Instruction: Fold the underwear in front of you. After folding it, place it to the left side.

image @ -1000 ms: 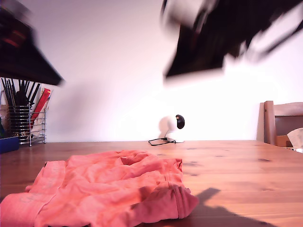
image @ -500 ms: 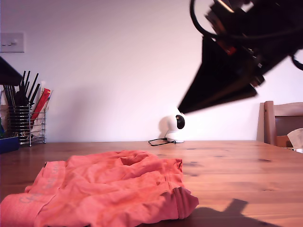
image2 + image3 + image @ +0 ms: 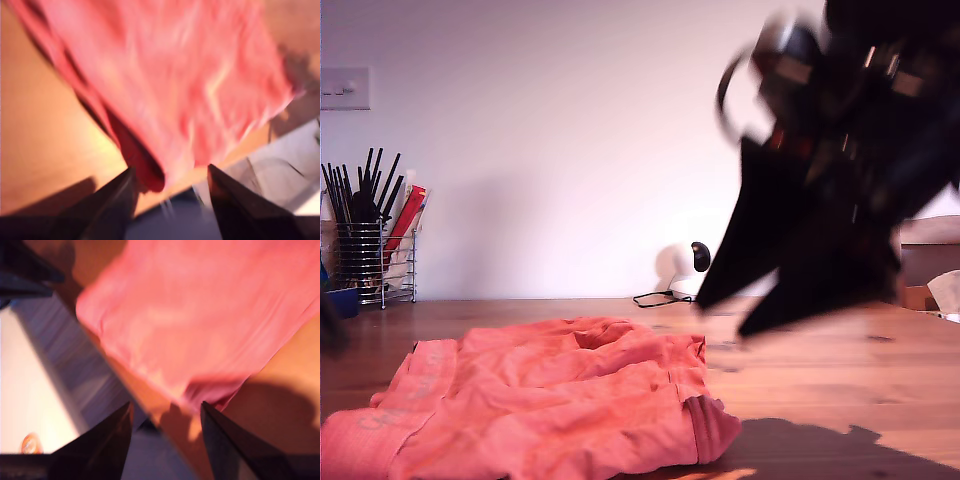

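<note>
On the wooden table [image 3: 840, 370], the underwear [image 3: 550, 410] is lying in a soft, wrinkly heap toward the exterior view's left. It is coral red, and we are seeing a stitched band along its edge on that side. One corner is bunching up into a small fold near the middle of the exterior view.

We are holding my first gripper [image 3: 170, 175] above the cloth, with its two dark fingers [image 3: 112, 200] spread apart and nothing between them. The edge of the underwear [image 3: 165, 90] is lying just under that gap, but the picture is blurry, so we cannot tell if anything is touching.

We are holding my second gripper [image 3: 165, 412] with its fingers [image 3: 107, 445] apart too, and nothing between them. A corner of the underwear [image 3: 200, 315] is showing past its tips.

A big dark arm [image 3: 830, 190] is hanging blurry over the table on the exterior view's right. We cannot tell which of our arms it is.

Far back on the exterior view's left, a wire holder [image 3: 375, 265] is standing with black utensils [image 3: 355, 195] in it. A small white camera [image 3: 685, 265] is sitting by the wall [image 3: 540, 140].
</note>
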Robot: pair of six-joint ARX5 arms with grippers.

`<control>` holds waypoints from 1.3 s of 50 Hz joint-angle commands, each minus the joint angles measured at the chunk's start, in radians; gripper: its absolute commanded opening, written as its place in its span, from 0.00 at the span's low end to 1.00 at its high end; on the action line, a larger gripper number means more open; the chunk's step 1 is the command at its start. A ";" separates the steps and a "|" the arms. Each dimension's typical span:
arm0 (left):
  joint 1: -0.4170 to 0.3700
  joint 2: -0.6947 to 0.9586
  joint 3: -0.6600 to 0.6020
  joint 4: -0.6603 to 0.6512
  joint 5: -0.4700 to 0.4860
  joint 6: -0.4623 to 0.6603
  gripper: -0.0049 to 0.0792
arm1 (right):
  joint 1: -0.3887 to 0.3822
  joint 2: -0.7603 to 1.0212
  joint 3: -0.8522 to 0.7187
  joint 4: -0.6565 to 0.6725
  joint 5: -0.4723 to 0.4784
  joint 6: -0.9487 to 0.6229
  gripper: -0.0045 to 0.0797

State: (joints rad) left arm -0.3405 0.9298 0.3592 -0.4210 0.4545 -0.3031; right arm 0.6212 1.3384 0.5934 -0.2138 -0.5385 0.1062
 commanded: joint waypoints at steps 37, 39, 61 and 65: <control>-0.003 0.364 -0.010 0.154 0.136 -0.110 0.55 | -0.027 0.052 -0.002 0.079 -0.028 0.010 0.51; -0.006 0.367 -0.009 0.142 0.157 -0.119 0.55 | -0.027 0.052 -0.002 0.082 -0.028 0.010 0.51; -0.007 0.366 -0.009 0.048 0.149 -0.164 0.55 | -0.027 0.052 -0.002 0.097 -0.029 0.002 0.51; -0.007 0.366 -0.009 0.066 0.096 -0.169 0.55 | -0.027 0.052 -0.002 0.098 -0.032 0.002 0.51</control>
State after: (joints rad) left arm -0.3454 1.2701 0.3897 -0.3531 0.6201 -0.4698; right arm 0.5961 1.3849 0.5934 -0.1261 -0.5659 0.1108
